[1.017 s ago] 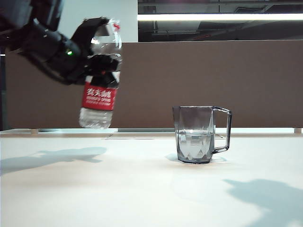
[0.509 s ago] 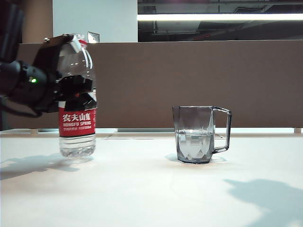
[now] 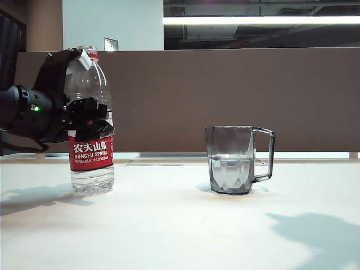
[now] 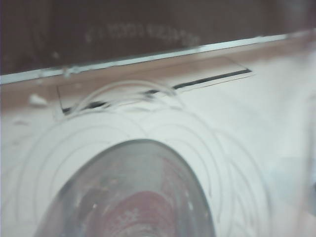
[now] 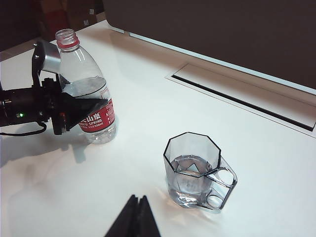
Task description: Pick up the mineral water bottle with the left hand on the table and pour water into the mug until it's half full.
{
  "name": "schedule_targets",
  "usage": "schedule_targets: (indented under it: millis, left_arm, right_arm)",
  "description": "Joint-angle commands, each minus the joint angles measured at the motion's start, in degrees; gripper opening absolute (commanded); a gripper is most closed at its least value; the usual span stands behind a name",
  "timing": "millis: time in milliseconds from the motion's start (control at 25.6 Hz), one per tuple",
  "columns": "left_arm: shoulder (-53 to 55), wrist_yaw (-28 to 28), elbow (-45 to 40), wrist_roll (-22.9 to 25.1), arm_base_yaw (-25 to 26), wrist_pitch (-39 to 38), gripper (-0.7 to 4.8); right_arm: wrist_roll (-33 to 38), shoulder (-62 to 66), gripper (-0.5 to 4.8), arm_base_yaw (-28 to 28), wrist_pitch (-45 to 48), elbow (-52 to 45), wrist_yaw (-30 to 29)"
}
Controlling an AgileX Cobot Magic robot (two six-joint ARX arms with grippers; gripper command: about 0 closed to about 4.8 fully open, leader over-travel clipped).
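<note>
The white table (image 3: 180, 225) stands before a brown partition wall (image 3: 225, 95). The left gripper (image 3: 84, 107) pinches the upright bottle (image 3: 90, 121), which stands on the table, well apart from the half-filled mug (image 3: 236, 160). The right gripper (image 5: 134, 217) has its fingers pressed together.

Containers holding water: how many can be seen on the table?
2. The mineral water bottle stands upright on the left of the table, gripped by the left gripper. The mug stands apart, right of it, near the middle. Nothing seems hidden.
</note>
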Motion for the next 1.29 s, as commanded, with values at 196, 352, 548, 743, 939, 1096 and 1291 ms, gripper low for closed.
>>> schedule_targets:
  millis: [196,352,548,743,939,1096,1291]
  left_arm:
    - [-0.1,0.2,0.1,-0.2,0.0,2.3,1.74]
    - [-0.1,0.2,0.1,-0.9,0.0,1.5,1.88]
    - [-0.2,0.2,0.1,-1.6,0.0,0.9,3.61]
    - [-1.7,0.2,0.1,-1.6,-0.3,-1.1,4.26]
    - [-9.8,0.2,0.1,-1.6,-0.5,-13.0,4.26]
    - [-19.2,0.2,0.1,-1.6,-0.6,-24.7,4.26]
    - [-28.3,0.2,0.1,-1.6,-0.7,-36.5,4.26]
  right_arm:
    - [-0.2,0.0,-0.01,0.0,1.0,0.5,-0.1]
    - [-0.2,0.0,-0.01,0.0,1.0,0.5,-0.1]
    - [-0.2,0.0,-0.02,0.0,1.0,0.5,-0.1]
    - [-0.2,0.0,-0.01,0.0,1.0,0.5,-0.1]
    - [-0.2,0.0,-0.02,0.0,1.0,0.5,-0.1]
    - [-0.2,-0.2,-0.01,0.0,1.1,0.5,-0.1]
    - [-0.2,-0.4,-0.01,0.0,1.3,0.5,-0.1]
